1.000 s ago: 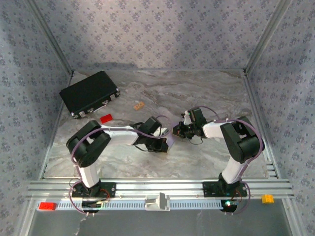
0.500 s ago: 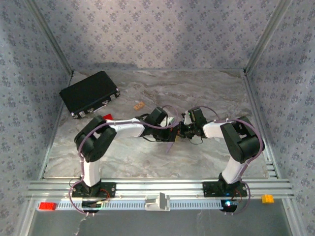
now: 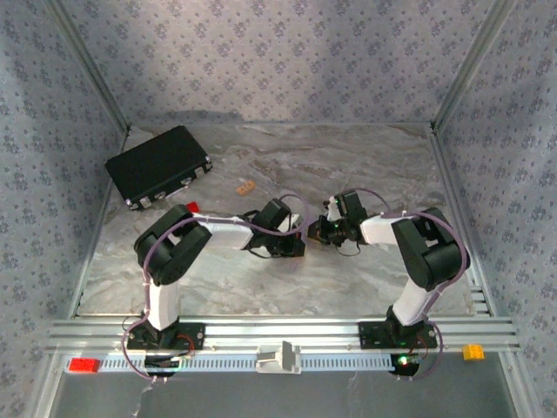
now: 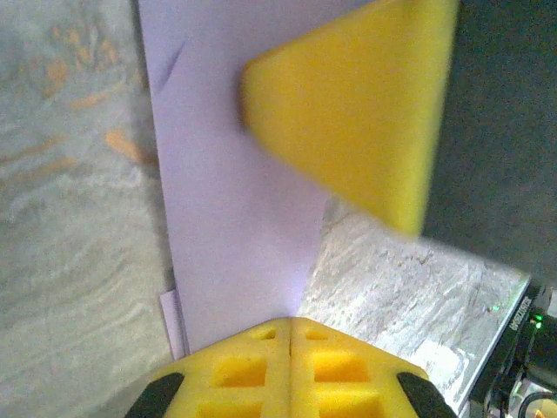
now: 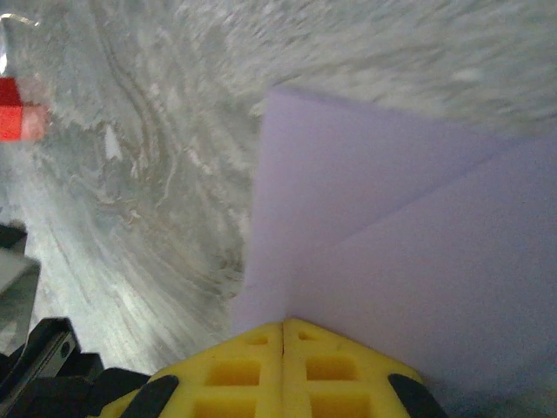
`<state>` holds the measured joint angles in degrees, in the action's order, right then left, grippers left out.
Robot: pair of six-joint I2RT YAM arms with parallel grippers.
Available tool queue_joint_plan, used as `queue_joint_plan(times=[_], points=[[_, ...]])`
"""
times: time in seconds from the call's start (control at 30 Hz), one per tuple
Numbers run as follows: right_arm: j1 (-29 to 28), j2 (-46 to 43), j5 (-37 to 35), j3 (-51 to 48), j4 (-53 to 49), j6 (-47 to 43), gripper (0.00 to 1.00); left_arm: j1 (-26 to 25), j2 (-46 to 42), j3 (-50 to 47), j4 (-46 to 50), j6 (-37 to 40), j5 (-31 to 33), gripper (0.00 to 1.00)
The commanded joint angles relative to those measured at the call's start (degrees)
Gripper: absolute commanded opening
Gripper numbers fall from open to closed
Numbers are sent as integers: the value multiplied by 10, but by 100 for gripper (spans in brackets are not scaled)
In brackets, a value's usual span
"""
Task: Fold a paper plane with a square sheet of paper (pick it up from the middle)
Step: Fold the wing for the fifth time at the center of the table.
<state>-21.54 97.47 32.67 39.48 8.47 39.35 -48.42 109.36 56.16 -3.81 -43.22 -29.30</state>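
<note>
Both claws were on it! The left claw (image 4: 287,326) was clamped right down, its two yellow fingers pressed together with no gap at the seam. The lilac paper (image 4: 235,200) came straight out from under their tips as a long flat strip running away from the wrist camera. A sliver of a lower layer peeked out along the strip's left edge close to the fingers. Farther along it sat the right claw (image 4: 261,91), a blurred yellow wedge over the paper's right-hand side with its dark arm behind it. From the right wrist the story was the same. Those fingers were squeezed fully closed as well, and the paper fanned out from under them up and to the right. It lay in two overlapping layers, divided by a diagonal edge that started at the fingertips. So the paper was under both closed claws and reached beyond them. Whether it touched the marble table beneath, I could not tell. Seen from above, the two claws met almost tip to tip near the middle of the table, the left one slightly nearer the bases. The red block (image 3: 190,207) lay just beside the left forearm. The tan block (image 3: 245,186) was a little farther back, and the black case (image 3: 158,165) sat well apart in the far left corner.
</note>
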Motion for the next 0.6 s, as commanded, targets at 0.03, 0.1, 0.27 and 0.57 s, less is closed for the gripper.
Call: queue_joint_plan(times=[0.03, 0.1, 0.27, 0.57], points=[[18, -32, -26, 22, -47, -22, 6, -5, 2, -22, 47, -8, -4, 0], [13, -36, -9, 24, -38, -24, 6, -4, 2, -22, 43, -10, -5, 0], [-12, -17, -2, 11, -18, -21, 7, -4, 3, -23, 38, -12, -4, 0], [65, 21, -14, 22, -24, -29, 6, -3, 3, -25, 34, -18, -8, 0]])
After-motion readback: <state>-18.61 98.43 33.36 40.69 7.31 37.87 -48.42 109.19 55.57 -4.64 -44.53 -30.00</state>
